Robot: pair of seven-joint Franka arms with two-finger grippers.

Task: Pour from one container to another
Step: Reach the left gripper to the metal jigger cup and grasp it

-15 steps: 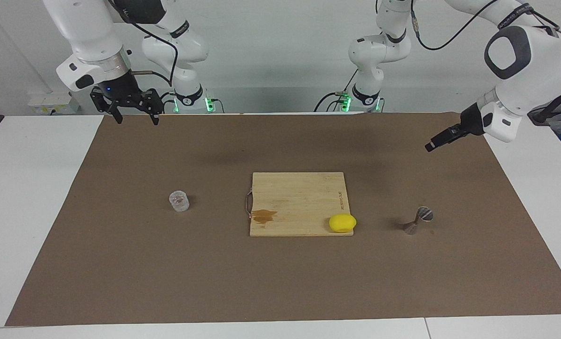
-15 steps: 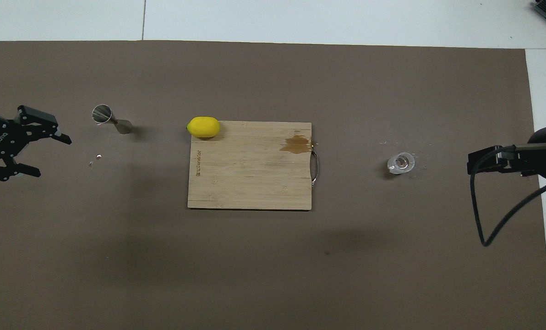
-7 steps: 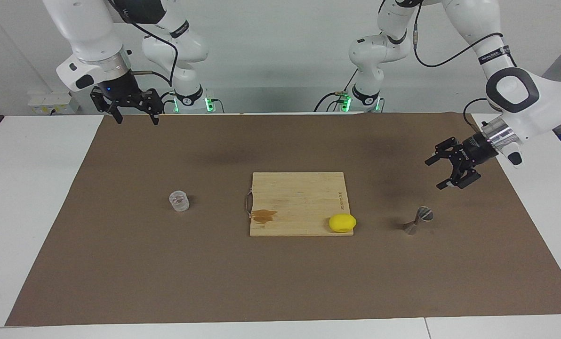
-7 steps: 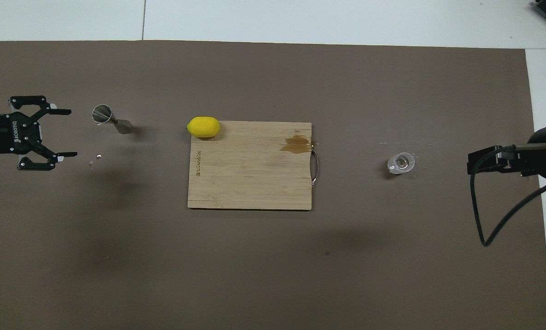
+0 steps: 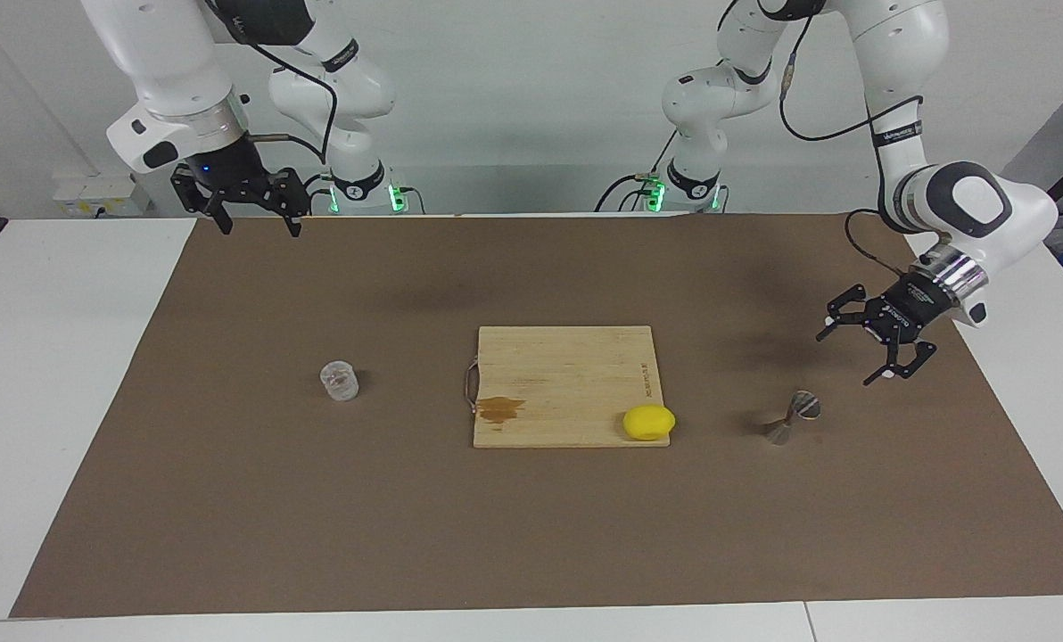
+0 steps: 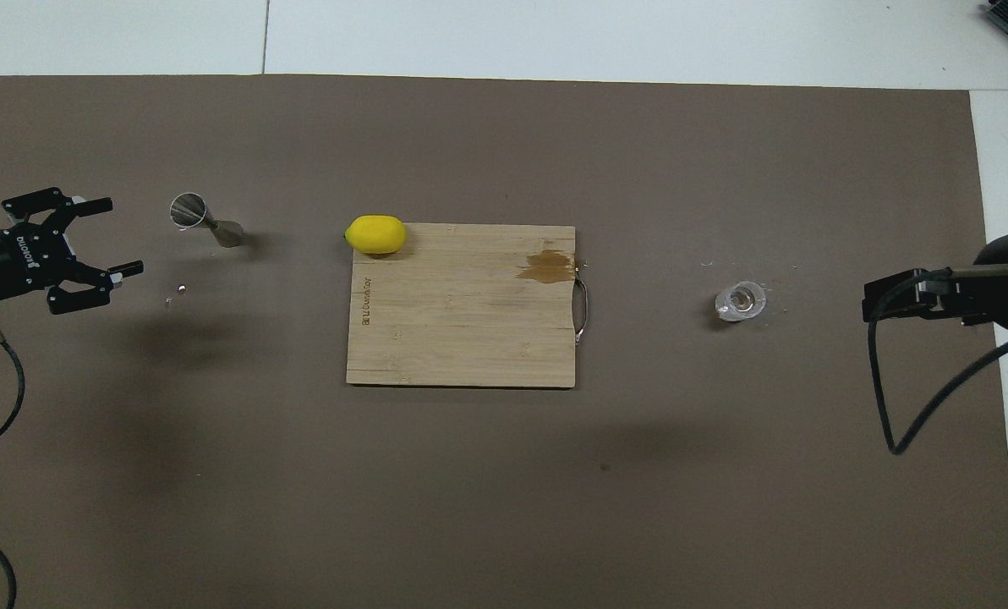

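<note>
The clear glass tumbler (image 5: 339, 381) (image 6: 742, 302) stands upright on the brown mat toward the right arm's end. The small metal jigger (image 5: 792, 417) (image 6: 206, 222) rests on the mat toward the left arm's end, its open mouth visible in both views. My left gripper (image 5: 845, 358) (image 6: 122, 236) hovers open well above the mat beside the jigger, apart from it, with nothing between its fingers. My right gripper (image 5: 261, 230) (image 6: 874, 303) waits open and empty, raised over the mat's edge at the robots' end, well away from the tumbler.
A wooden cutting board (image 5: 567, 374) (image 6: 462, 321) with a metal handle and a brown stain (image 5: 500, 408) lies mid-mat between tumbler and jigger. A yellow lemon (image 5: 648, 422) (image 6: 375, 234) sits on the board's corner nearest the jigger. Tiny crumbs lie near the jigger.
The left arm has swung inward and lowered, turning its open gripper and bringing it closer to the jigger. The right arm, tumbler and jigger have not moved.
</note>
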